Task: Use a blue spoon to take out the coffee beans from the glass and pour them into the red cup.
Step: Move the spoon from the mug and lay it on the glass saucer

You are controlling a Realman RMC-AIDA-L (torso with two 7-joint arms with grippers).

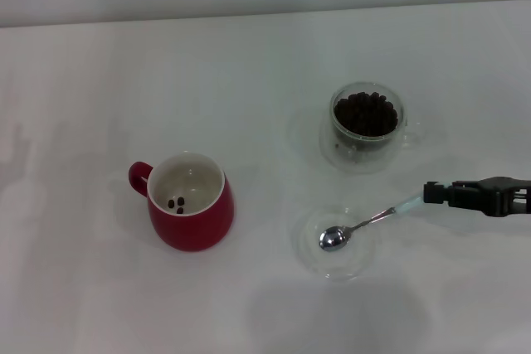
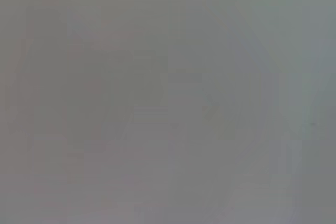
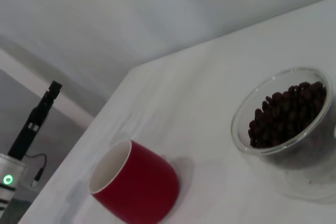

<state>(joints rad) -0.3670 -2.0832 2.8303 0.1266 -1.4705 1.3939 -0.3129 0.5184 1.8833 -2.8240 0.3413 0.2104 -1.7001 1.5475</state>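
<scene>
The blue spoon (image 1: 373,220) lies slanted, with its metal bowl resting in a shallow clear glass dish (image 1: 307,253). My right gripper (image 1: 433,192) reaches in from the right edge and is shut on the end of the spoon's pale handle. The glass (image 1: 338,145) stands just behind the dish, with a heap of coffee beans (image 1: 365,113) inside. It also shows in the right wrist view (image 3: 310,177), with its beans (image 3: 286,114). The red cup (image 1: 195,221) stands to the left and holds a few beans (image 1: 176,203). It also shows in the right wrist view (image 3: 139,190). My left gripper shows at the left of the right wrist view.
The white table (image 1: 249,80) ends at a pale wall at the back. In the right wrist view my left arm, with its black gripper and a green light (image 3: 29,129), rises beyond the table's edge. The left wrist view shows only plain grey.
</scene>
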